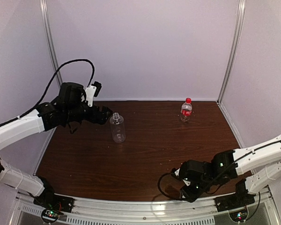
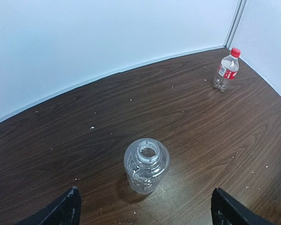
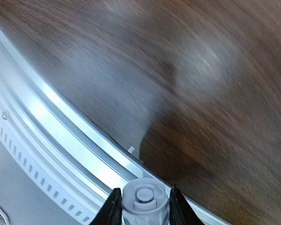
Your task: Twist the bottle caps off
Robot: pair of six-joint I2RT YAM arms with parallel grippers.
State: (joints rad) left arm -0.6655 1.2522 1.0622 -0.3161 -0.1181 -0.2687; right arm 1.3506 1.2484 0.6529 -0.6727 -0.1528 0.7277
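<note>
- Dark wood-grain tabletop (image 1: 150, 150) is seen enclosed by pale walls (image 1: 145, 47) on three sides, with a metal rail (image 3: 61, 122) run along its near edge.
- The right gripper (image 3: 144, 208) is pressed shut on the white cap (image 3: 145, 197). The cap is pinched between the two dark fingers (image 3: 112, 208), with its top face turned toward the wrist camera.
- This gripper is held low at the near right of the table, close to the rail. The wood beyond it is blurred in the right wrist view.
- The left gripper (image 1: 107, 116) is spread wide with nothing held. Its fingers (image 2: 61, 211) are shown at the bottom corners of the left wrist view.
- The plain bottle (image 2: 146, 166) is stood upright just ahead of the left gripper, at the left middle of the table. Its mouth is uncapped and no finger is closed on it.
- The red-label bottle (image 2: 226, 71) is stood upright at the far right, near the back corner and well apart from both grippers. The red cap (image 2: 234, 52) is seated on its neck.
</note>
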